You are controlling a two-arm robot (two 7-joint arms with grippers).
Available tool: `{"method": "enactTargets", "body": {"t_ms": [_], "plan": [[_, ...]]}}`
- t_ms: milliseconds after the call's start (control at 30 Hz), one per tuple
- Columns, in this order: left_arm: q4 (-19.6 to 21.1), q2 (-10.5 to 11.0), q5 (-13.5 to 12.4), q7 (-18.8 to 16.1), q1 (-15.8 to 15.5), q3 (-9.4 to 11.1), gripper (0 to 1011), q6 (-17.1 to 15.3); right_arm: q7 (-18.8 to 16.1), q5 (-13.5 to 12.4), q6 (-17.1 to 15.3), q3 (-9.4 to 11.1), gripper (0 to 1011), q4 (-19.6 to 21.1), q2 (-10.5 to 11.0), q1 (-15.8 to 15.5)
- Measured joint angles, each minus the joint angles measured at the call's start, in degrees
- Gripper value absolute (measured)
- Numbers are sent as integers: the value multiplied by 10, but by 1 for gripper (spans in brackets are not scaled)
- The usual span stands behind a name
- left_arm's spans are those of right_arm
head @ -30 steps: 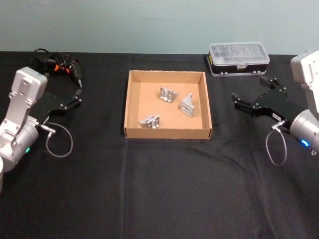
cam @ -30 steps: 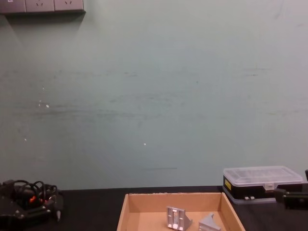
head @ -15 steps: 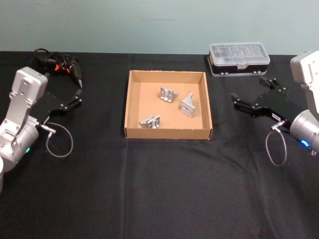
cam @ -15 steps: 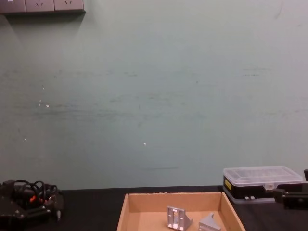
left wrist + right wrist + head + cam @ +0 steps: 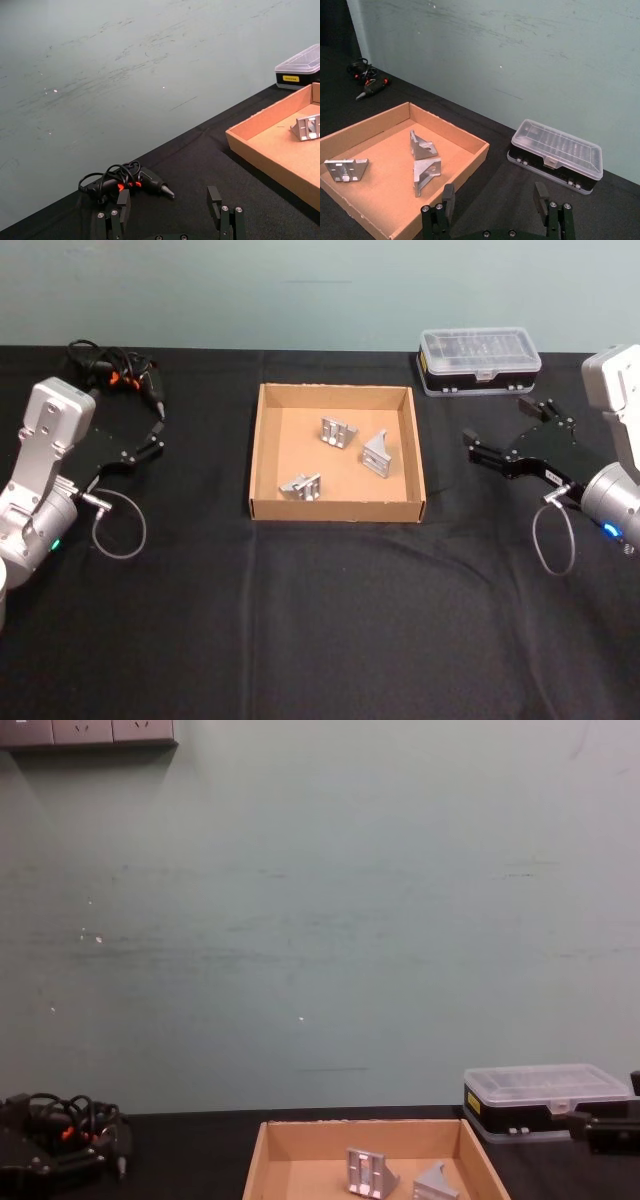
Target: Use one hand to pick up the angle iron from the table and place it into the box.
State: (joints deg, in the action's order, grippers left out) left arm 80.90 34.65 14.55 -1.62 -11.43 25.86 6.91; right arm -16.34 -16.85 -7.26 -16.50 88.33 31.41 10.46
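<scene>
The table (image 5: 320,620) is flat and black. A tan box (image 5: 262,455) sits on it, a bit above the middle of the head view. A black case with a clear lid (image 5: 480,358) sits at the upper right, near the table's back edge. A black tool with a tangled cord (image 5: 118,375) lies at the upper left, well apart from the box.
</scene>
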Motion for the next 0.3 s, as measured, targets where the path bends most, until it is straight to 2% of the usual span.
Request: {"method": "enactTargets", "body": {"t_ms": [300], "plan": [[0, 0, 0, 0, 0, 0, 1000, 0, 0, 0, 0, 0, 1004, 0, 0, 0]]}}
